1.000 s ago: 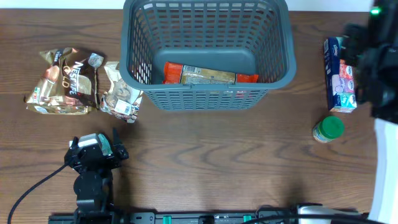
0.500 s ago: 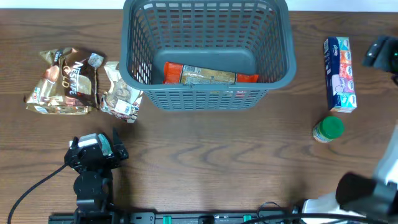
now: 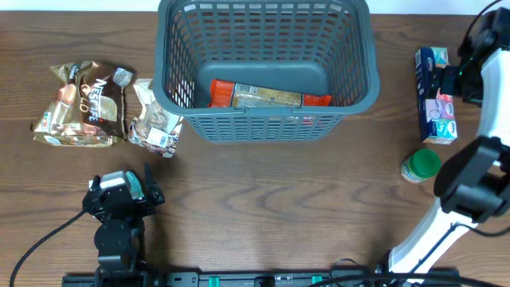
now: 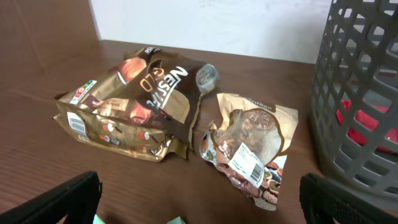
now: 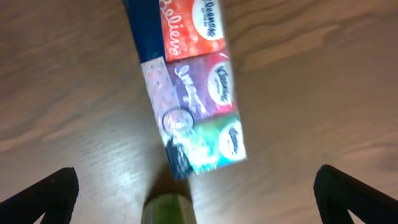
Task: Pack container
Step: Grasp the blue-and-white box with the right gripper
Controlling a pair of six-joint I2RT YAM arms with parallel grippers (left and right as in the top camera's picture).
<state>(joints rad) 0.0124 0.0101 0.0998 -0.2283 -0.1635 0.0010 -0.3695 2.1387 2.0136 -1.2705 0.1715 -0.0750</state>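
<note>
container point(image 4: 323, 93) cut off at right; blurred tissue pack point(image 5: 193, 106) cut off above, green lid point(image 5: 166, 210) below

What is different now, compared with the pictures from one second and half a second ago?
The right gripper swung out to the right, then came back above the tissue pack, open and holding nothing. Nothing was gripped or released. The left gripper, container, orange packet inside, Nescafe bag, snack bag and green-lidded jar did not move.

Wood table point(image 3: 279, 199) under container point(image 3: 263, 123), coffee bag point(image 3: 82, 106), snack packet point(image 3: 154, 119), tissues point(image 3: 437, 119), jar point(image 3: 420, 166)
</note>
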